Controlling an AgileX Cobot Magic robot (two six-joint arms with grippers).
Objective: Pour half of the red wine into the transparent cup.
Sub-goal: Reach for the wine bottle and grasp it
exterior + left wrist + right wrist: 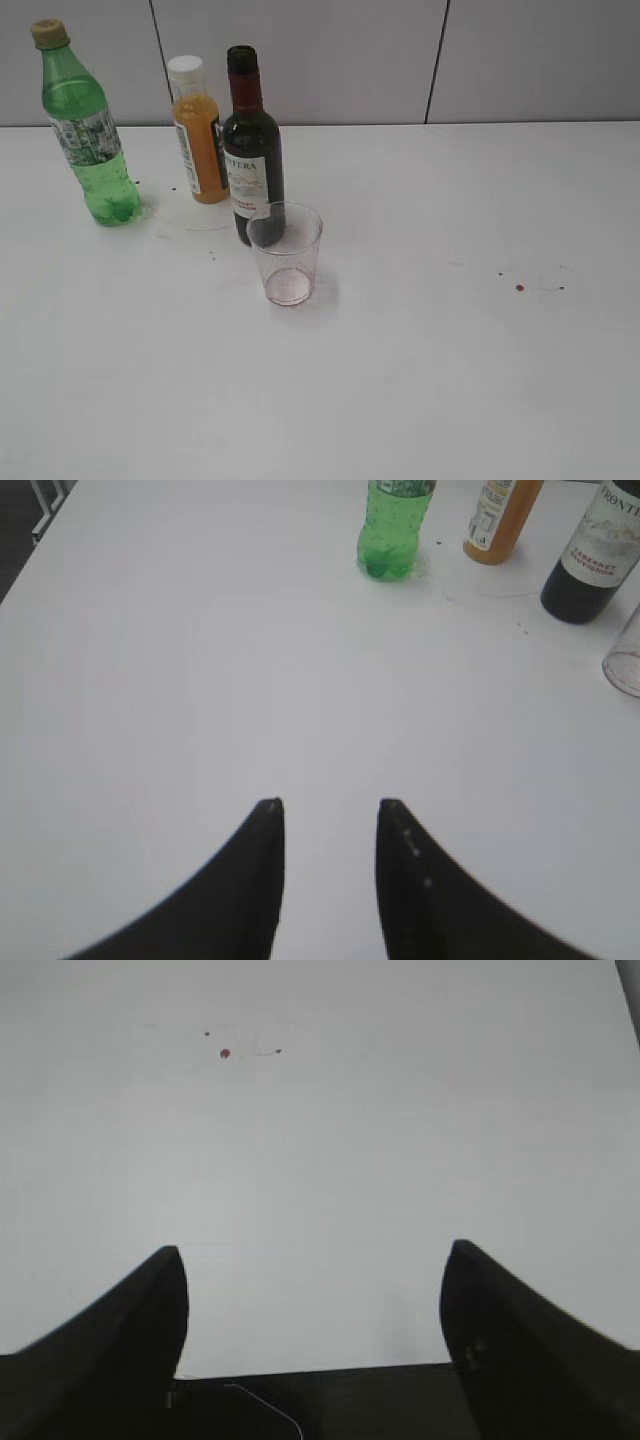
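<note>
The red wine is in a small dark bottle (252, 150) with a white label, standing upright at the table's back left; its lower part (592, 565) also shows in the left wrist view. Just in front of it stands the transparent cup (286, 252), upright, with a reddish stain at its bottom; its edge (626, 658) shows at the far right of the left wrist view. My left gripper (330, 804) hangs open over bare table, well short of the bottles. Wide open and holding nothing, my right gripper (315, 1252) hovers above the table's near edge. Neither arm shows in the exterior view.
An orange juice bottle (198, 130) with a white cap stands just left of the wine bottle. A green soda bottle (88, 125) is further left. Small red drops (519, 288) spot the white table (450, 380) on the right.
</note>
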